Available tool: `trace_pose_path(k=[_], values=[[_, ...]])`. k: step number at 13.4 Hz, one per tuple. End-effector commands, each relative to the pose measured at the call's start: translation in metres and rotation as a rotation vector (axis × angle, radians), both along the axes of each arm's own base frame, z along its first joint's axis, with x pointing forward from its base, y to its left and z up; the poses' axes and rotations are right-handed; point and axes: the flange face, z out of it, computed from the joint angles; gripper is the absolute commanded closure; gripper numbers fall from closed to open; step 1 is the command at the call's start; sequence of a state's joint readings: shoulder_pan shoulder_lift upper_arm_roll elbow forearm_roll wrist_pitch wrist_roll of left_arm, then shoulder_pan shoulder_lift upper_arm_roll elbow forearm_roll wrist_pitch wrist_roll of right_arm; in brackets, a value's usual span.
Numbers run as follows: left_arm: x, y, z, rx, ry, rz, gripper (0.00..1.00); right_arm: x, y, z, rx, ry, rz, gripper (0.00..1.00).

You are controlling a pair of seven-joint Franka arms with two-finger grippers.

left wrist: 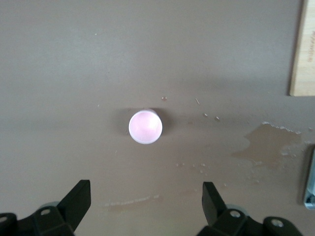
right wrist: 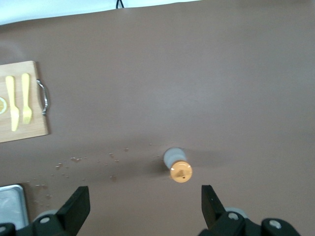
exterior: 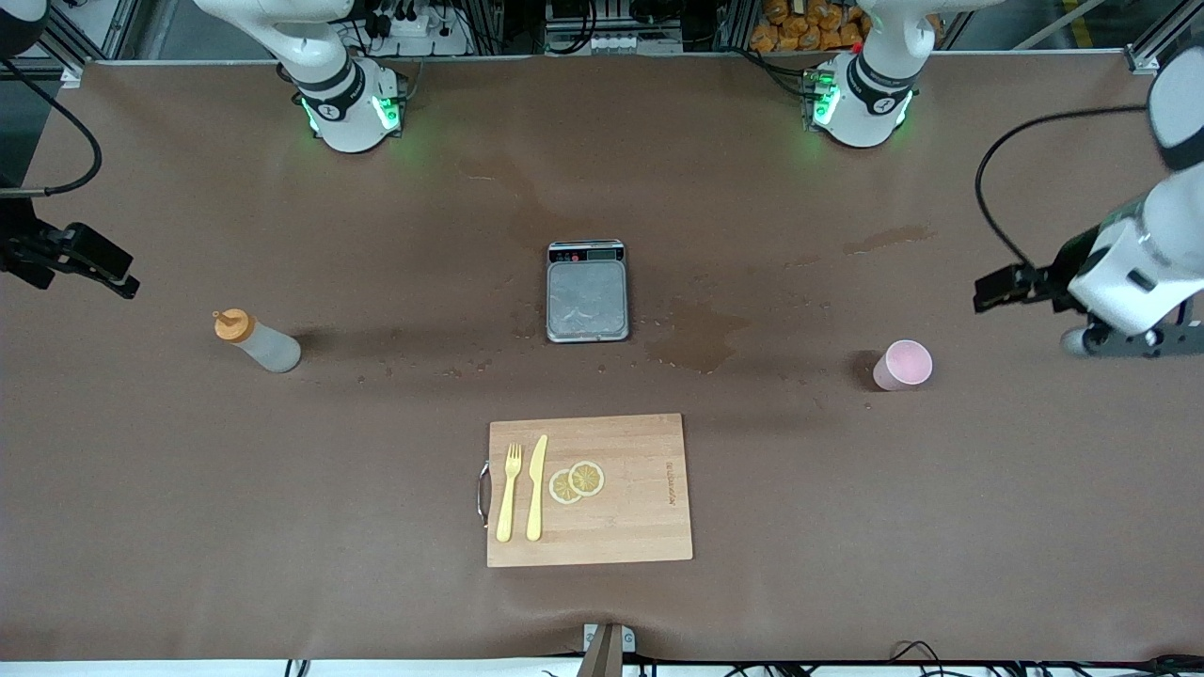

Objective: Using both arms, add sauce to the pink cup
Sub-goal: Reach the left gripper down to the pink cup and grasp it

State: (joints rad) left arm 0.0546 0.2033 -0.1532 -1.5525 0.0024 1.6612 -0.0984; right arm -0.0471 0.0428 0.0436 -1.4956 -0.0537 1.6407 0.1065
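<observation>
The sauce bottle [exterior: 256,340], whitish with an orange cap, stands upright on the brown table toward the right arm's end. It also shows in the right wrist view [right wrist: 177,164], ahead of my right gripper [right wrist: 144,189]. That gripper [exterior: 99,268] hangs open and empty over the table's end beside the bottle. The pink cup [exterior: 903,365] stands upright and looks empty toward the left arm's end. In the left wrist view the cup [left wrist: 145,127] sits centred ahead of my left gripper [left wrist: 145,187]. That gripper [exterior: 1006,287] is open and empty, raised beside the cup.
A steel kitchen scale [exterior: 587,301] sits mid-table between bottle and cup. A wooden cutting board [exterior: 640,508] lies nearer the front camera, holding a yellow fork [exterior: 509,492], knife [exterior: 536,487] and two lemon slices [exterior: 577,480]. Wet stains [exterior: 701,338] mark the table beside the scale.
</observation>
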Motion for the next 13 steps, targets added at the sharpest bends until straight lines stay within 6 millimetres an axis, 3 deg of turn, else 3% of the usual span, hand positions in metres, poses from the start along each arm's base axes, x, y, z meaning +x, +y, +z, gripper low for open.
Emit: trace_pose_path(k=[1, 3, 6, 7, 9, 12, 13], values=[[0.009, -0.002, -0.067, 0.012, 0.023, -0.010, 0.00, 0.002, -0.010, -0.002, -0.051, 0.008, 0.015, 0.00], [0.015, 0.011, -0.130, 0.011, 0.027, -0.004, 0.00, 0.005, -0.040, -0.029, -0.015, 0.055, -0.044, 0.00], [-0.001, 0.041, -0.195, 0.011, 0.004, 0.031, 0.00, 0.004, -0.075, -0.056, 0.051, 0.151, -0.116, 0.00], [-0.008, 0.043, -0.209, 0.014, 0.003, 0.032, 0.00, 0.003, -0.079, -0.072, 0.060, 0.225, -0.133, 0.00], [-0.010, 0.046, -0.216, 0.031, 0.002, 0.020, 0.00, 0.010, -0.090, -0.100, 0.077, 0.278, -0.153, 0.00], [-0.014, 0.046, -0.240, 0.042, 0.028, 0.005, 0.00, 0.011, -0.117, -0.114, 0.137, 0.292, -0.205, 0.00], [-0.018, 0.046, -0.250, 0.040, 0.034, 0.011, 0.00, 0.016, -0.134, -0.132, 0.163, 0.315, -0.232, 0.00]])
